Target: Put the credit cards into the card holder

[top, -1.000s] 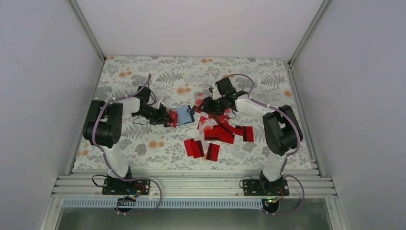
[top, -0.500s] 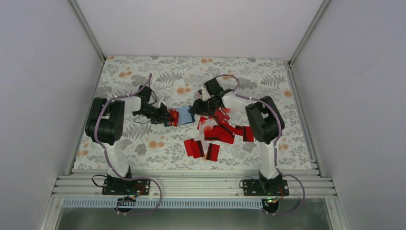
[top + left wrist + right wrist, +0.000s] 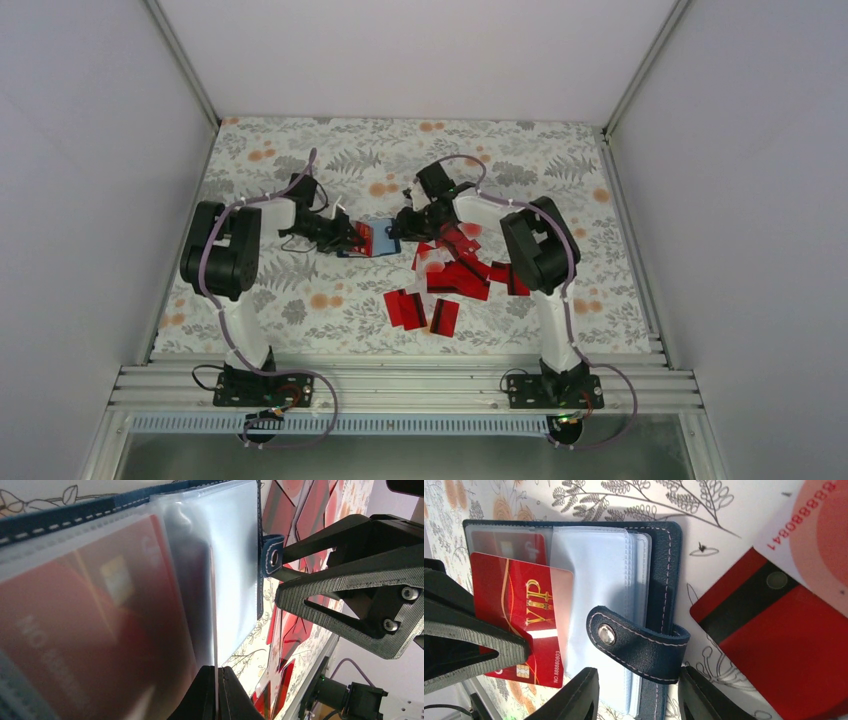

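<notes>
Card holder point(image 3: 664, 560) lies open on the table point(image 3: 724, 520), clear sleeves uppermost. Left claw point(image 3: 216, 690) is clenched on the VIP credit card point(image 3: 531, 615), whose leading edge sits inside a sleeve on the holder's left-arm side. Right claw point(image 3: 639, 695) stands at the holder's opposite edge, jaws apart astride the snap strap point(image 3: 639, 642), not pinching it. Loose credit cards point(image 3: 455, 280) lie beyond the holder, right-arm side. Judgement: the card must travel widthwise, deeper into the holder, toward the right claw.
</notes>
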Robot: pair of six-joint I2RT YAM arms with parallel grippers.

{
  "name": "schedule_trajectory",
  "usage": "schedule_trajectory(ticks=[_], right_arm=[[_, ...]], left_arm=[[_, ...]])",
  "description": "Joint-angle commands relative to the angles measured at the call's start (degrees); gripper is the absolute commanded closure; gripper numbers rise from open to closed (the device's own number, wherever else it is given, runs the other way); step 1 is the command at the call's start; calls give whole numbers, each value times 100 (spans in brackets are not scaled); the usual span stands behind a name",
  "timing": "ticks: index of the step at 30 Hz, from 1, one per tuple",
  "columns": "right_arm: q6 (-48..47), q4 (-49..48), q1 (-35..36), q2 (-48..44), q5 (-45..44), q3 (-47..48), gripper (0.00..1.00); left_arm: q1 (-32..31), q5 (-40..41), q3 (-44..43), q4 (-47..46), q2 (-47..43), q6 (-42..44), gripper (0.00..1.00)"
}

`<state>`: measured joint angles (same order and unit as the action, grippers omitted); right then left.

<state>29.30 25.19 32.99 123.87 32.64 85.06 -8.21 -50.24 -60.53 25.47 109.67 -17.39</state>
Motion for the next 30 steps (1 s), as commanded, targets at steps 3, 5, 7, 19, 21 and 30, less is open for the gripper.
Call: schedule_trajectory(ticks=[3, 5, 7, 19, 21, 30], right_arm=[[-286, 401, 61, 384, -88, 287, 60], [-339, 456, 58, 441, -76, 366, 60], [-367, 494, 63, 481, -38, 411, 60], [-620, 759, 60, 703, 22, 567, 60], [-652, 791, 65, 712, 33, 545, 61], [-760, 890, 64, 849, 51, 510, 62]], left_arm=[[3, -171, -119, -235, 198, -3, 98], [3, -190, -117, -307, 260, -25, 98], [12, -141, -118, -330, 290, -24, 98], [21, 154, -116, -596, 244, -168, 98], [21, 188, -110, -645, 243, -190, 98], [30, 331, -107, -798, 202, -327, 98]])
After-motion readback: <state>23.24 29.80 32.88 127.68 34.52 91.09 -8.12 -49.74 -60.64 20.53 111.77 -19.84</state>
